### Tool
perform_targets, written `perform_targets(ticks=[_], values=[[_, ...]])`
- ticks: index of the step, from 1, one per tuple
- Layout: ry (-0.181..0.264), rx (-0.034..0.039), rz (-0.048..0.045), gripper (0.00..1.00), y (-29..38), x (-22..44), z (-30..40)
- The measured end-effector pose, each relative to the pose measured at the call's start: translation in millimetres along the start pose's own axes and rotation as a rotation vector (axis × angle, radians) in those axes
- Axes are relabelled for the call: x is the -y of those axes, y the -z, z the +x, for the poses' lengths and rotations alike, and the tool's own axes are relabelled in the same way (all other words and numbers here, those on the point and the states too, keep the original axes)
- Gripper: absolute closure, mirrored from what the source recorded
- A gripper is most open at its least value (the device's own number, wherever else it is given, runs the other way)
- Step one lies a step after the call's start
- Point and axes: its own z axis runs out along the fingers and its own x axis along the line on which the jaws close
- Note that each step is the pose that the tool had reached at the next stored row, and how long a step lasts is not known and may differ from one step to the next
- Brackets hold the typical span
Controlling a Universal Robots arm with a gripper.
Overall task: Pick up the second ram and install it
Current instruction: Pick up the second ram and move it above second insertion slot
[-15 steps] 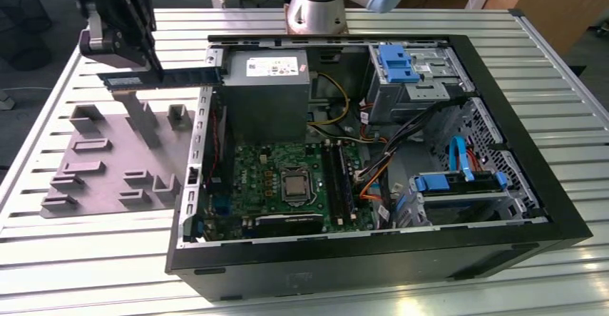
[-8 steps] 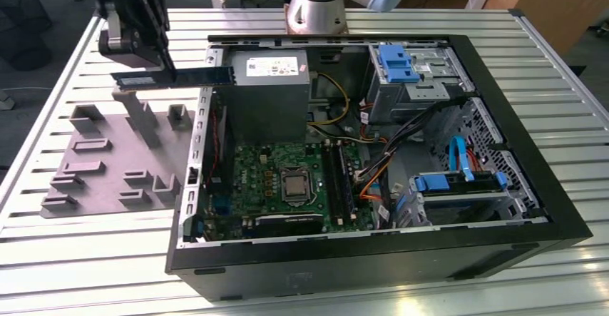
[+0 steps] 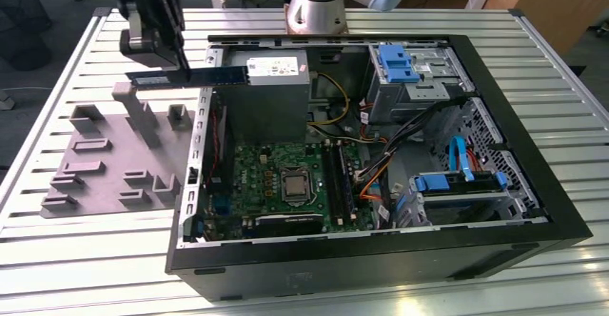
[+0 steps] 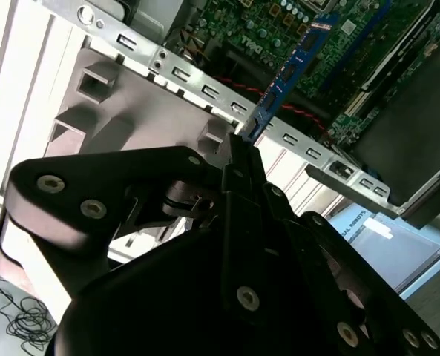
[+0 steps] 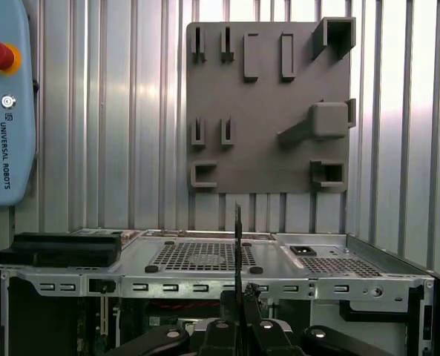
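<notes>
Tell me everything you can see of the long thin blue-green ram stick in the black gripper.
The long thin dark blue-green ram stick is a narrow circuit board with small black chips along its face, as the second wrist view shows. The black gripper clamps it near the middle, and both ends jut free. In the exterior view it hangs roughly level in the air, crossing the edge of the open black computer case on that view's left. It is not seated in any slot of the green motherboard.

Matt black end effector (image 4: 242, 148); ribbed metal table (image 3: 95, 273); plastic holder (image 3: 105, 162).
</notes>
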Motion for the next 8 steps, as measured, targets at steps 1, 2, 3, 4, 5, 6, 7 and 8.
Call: perform_targets(ticks=[1, 2, 3, 4, 5, 6, 7, 8], values=[[0.000, 0.0000, 0.0000, 0.86, -0.1, 2.4, 0.0], [0.000, 0.0000, 0.0000, 0.86, -0.2, 5.0, 0.0], [0.000, 0.0001, 0.0000, 0.86, -0.3, 7.7, 0.0], [0.000, 0.0001, 0.0001, 0.86, -0.4, 10.5, 0.0], [0.000, 0.0000, 0.0000, 0.86, -0.5, 13.4, 0.0], [0.000, 0.0000, 0.0000, 0.86, -0.6, 16.1, 0.1], [0.000, 0.0001, 0.0001, 0.86, -0.7, 18.9, 0.1], [0.000, 0.0001, 0.0001, 0.86, -0.8, 21.7, 0.1]])
